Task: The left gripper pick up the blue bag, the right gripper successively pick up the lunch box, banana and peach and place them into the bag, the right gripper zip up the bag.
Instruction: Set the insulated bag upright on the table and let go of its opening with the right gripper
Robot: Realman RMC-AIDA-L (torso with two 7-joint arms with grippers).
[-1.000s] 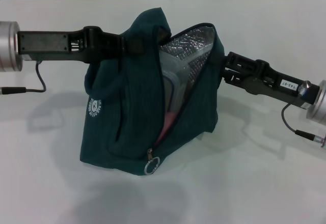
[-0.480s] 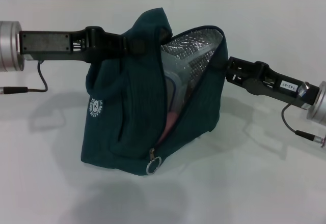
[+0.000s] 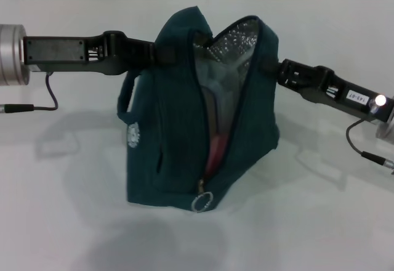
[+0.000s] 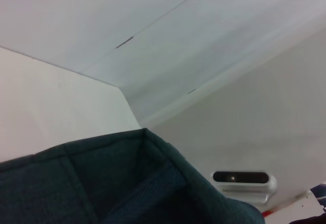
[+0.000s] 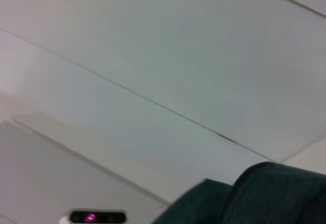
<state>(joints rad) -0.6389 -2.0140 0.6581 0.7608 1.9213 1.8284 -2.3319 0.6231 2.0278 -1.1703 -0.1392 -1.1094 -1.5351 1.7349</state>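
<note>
A: Can any writing be read?

B: Hardly. A small white label (image 3: 356, 97) sits on the black right arm at the right edge of the head view; its dark digits are too small to make out.

A: And the dark teal-blue fabric bag (image 3: 178, 129)?

B: A small white round logo (image 3: 133, 135) shows on its left side, left of centre, turned edge-on; its lettering is illegible.
</note>
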